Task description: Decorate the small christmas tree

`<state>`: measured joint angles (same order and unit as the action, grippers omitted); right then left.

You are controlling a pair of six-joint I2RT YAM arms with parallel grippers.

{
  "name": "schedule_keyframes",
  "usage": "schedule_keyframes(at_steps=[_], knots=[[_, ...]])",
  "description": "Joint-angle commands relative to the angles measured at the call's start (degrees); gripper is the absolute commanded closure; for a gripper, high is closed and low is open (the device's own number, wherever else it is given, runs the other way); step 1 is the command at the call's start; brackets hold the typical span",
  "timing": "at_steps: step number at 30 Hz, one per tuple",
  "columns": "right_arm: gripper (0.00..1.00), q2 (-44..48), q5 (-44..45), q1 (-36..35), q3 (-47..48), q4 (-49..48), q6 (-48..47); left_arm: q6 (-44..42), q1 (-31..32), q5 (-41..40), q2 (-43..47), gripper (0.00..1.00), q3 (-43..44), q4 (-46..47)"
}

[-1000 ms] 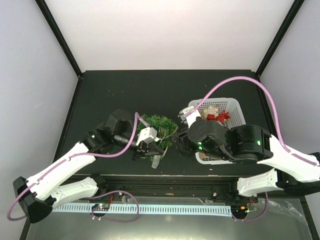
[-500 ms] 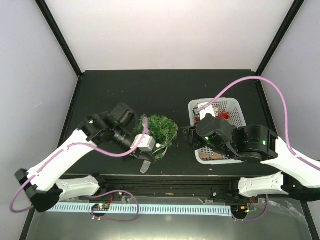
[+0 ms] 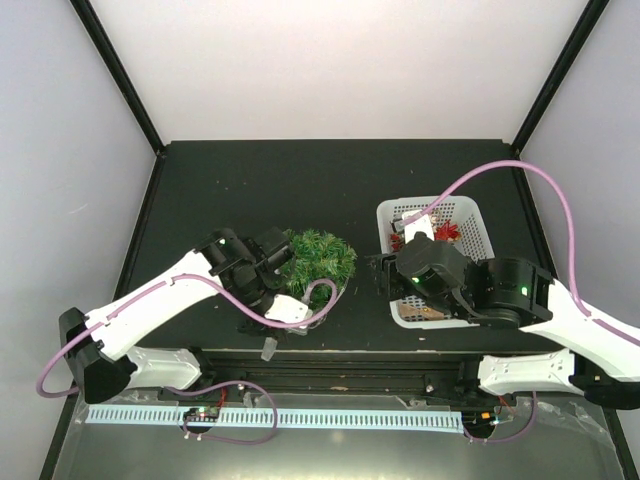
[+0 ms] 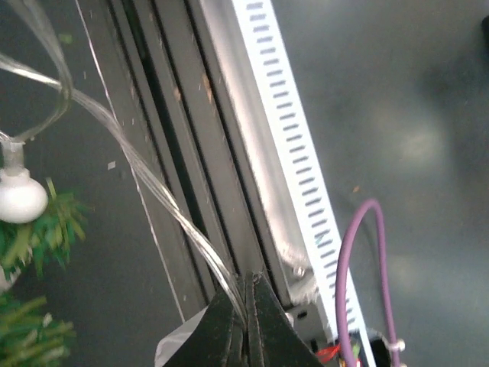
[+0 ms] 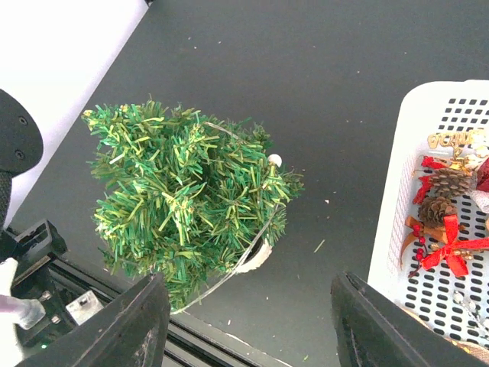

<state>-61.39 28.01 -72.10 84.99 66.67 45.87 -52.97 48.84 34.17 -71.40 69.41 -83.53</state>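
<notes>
The small christmas tree (image 3: 318,258) is sitting just left of centre in the overhead view, close to the table's front edge. From the right wrist (image 5: 187,202) it is showing up as a bushy mound of dark and lighter green needles, filling the left-middle of that frame. A sliver of cream pot (image 5: 256,256) is peeking out beneath its lower right. A clear cord (image 4: 153,191) is looping round the branches, with a tiny white bulb (image 5: 273,160) poking out of the needles at the tree's upper right.

The left gripper (image 4: 246,283) is pinching that clear cord, jaws narrowed right down on it. Another white bulb (image 4: 19,195) is hanging at the left edge of that view. The right gripper (image 5: 248,306) is hovering with fingers spread wide and nothing between them.

Counting up: one tree and one white basket (image 3: 470,215), the basket standing apart to the tree's right. In the basket I am seeing two pine cones (image 5: 451,182) and a red bow (image 5: 447,248) (the rest is too tangled to count).

The table (image 3: 300,180) is matt black, with pale walls (image 3: 330,60) rising behind and at both sides. A metal rail (image 4: 221,153) is running along the table's front edge.
</notes>
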Motion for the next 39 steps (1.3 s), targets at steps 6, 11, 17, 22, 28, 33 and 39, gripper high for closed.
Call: schedule_keyframes(at_steps=[6, 11, 17, 22, 28, 33, 39], knots=[[0.41, 0.87, 0.43, 0.53, -1.29, -3.42, 0.94, -4.09, -1.62, -13.48, 6.69, 0.98, -0.17, -3.81], [0.41, 0.12, -0.53, 0.71, -1.33, -4.63, -0.1, -5.87, -7.0, -12.64, 9.33, 0.99, 3.15, -5.45], [0.41, -0.85, -1.69, 1.4, -1.06, -5.66, -1.58, -6.88, -10.83, -10.84, 12.03, 0.99, 6.74, -5.48], [0.41, -1.7, -2.24, 1.9, -0.19, -5.75, -2.42, -7.06, -12.97, -10.38, 13.14, 0.98, 8.69, -5.54], [0.41, -1.81, -2.41, 2.02, -0.34, -5.95, -2.42, -9.36, -18.21, -13.33, 14.12, 0.98, 10.05, -5.67], [0.41, -1.69, -2.82, 2.09, -0.87, -6.84, -2.4, -13.2, -23.62, -15.39, 12.69, 0.98, 12.39, -5.39], [0.41, -2.19, -3.38, 2.2, -0.79, -7.46, -2.78, -14.92, -29.09, -14.9, 7.37, 0.98, 20.73, -4.37]])
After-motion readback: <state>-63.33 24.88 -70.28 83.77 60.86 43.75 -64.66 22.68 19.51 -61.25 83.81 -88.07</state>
